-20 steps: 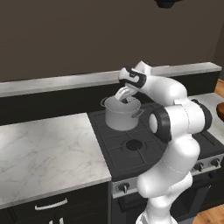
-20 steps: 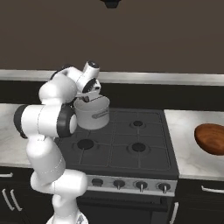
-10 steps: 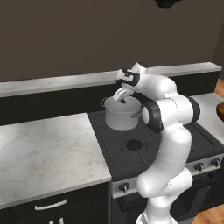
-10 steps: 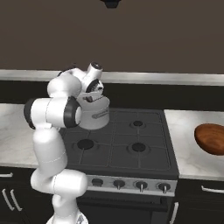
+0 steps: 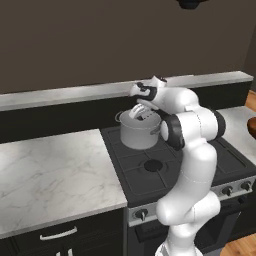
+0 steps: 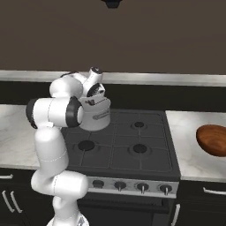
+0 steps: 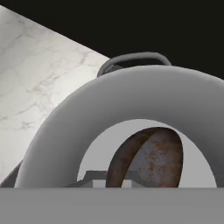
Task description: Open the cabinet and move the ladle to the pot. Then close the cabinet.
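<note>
While the white arm bends over the back left burner of the black stove (image 5: 165,165), its gripper (image 5: 140,110) hangs just above the mouth of the silver-grey pot (image 5: 139,132). From the hand view, a rusty brown ladle (image 7: 146,157) bowl sits inside the pot's rim. Whether the fingers are spread or pinched on the ladle I cannot tell; the tips are hidden.

Compared with a second ago, the arm's elbow has swung upward and nearer the pot, while the wrist has stayed over it. That suggests the ladle has reached the pot and the delivery is nearly finished.

The cabinet lies above the frame, so closing it appears to be what remains. A marble counter (image 5: 50,170) lies left of the stove, and a brown wooden bowl (image 6: 213,139) rests well apart on the right.
</note>
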